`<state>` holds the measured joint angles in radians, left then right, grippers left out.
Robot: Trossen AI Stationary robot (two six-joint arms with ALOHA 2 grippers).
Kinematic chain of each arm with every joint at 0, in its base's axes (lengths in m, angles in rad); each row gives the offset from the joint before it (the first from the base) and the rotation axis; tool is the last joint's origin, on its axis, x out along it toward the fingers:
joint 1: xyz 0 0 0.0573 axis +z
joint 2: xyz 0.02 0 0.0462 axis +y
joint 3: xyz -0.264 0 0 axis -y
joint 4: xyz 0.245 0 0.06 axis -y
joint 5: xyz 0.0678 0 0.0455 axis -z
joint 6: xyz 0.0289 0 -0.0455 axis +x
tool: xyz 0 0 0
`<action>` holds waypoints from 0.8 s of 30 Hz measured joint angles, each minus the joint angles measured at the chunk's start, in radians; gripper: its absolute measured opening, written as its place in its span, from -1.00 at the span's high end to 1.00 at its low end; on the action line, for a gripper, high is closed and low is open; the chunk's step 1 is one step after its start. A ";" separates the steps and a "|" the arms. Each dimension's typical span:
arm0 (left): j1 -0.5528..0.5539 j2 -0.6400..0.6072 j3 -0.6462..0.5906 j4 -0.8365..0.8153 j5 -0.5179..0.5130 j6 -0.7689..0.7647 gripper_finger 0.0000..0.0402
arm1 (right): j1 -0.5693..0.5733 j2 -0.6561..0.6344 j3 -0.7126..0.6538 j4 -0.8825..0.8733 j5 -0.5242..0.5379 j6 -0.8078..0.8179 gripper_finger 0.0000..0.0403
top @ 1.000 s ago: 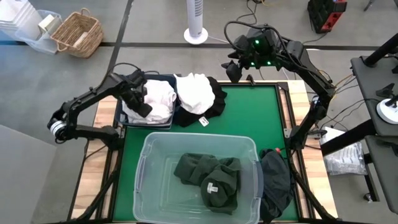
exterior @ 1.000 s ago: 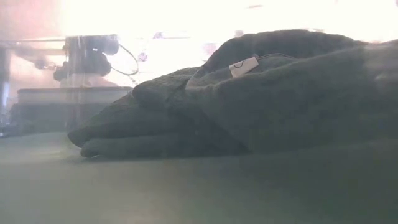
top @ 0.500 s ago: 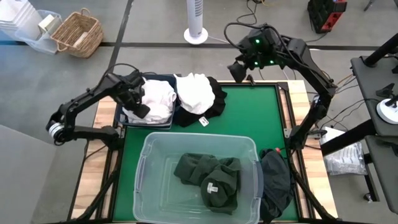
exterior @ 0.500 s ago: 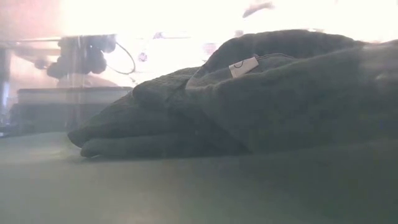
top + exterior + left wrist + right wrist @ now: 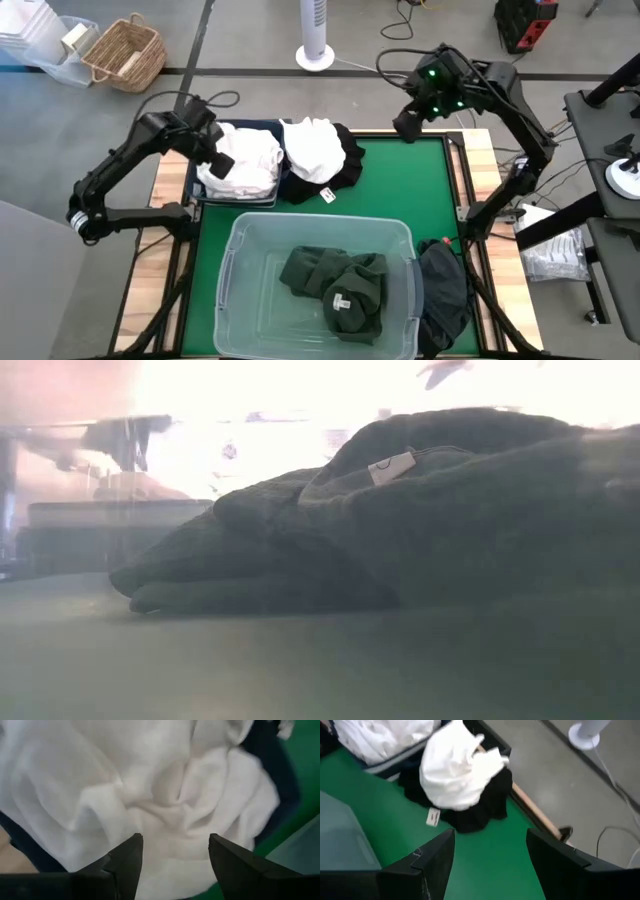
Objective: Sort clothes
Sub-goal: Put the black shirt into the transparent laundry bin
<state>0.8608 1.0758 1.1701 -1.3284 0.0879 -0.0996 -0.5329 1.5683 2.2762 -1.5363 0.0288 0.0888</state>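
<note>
Hands empty: left hand [image 5: 214, 160] open above white clothes [image 5: 245, 165]; right hand [image 5: 408, 125] open over table's far edge [image 5: 400, 137].

From overhead I get even, soft light and faint shadows. My table-level camera is hazy, backlit by blown-out glare above the heap of dark green knitted garments [image 5: 400, 510]. The crumpled white fabric [image 5: 165, 795] looks slightly soft.

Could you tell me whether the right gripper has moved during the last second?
Yes. In the high view the right gripper has swung rightwards along the far edge of the green table, away from the white fan, its jaws open and empty.
</note>
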 joint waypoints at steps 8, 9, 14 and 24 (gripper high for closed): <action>0.000 -0.001 0.156 0.002 0.000 0.046 -0.03 | 0.033 -0.080 -0.060 -0.033 -0.035 0.090 -0.22; 0.000 0.000 0.175 0.004 0.000 0.050 -0.03 | 0.035 -0.093 -0.078 -0.035 -0.038 0.102 -0.22; 0.000 -0.002 0.271 0.031 0.000 0.065 -0.03 | 0.033 -0.150 -0.198 -0.012 -0.025 0.114 -0.21; 0.000 -0.027 0.391 0.102 -0.001 0.079 -0.03 | 0.013 -0.312 -0.688 0.393 -0.001 -0.004 -0.20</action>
<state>0.8608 1.0484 1.5608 -1.2260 0.0872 -0.0204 -0.5202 1.2561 1.5883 -1.1435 0.0276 0.0850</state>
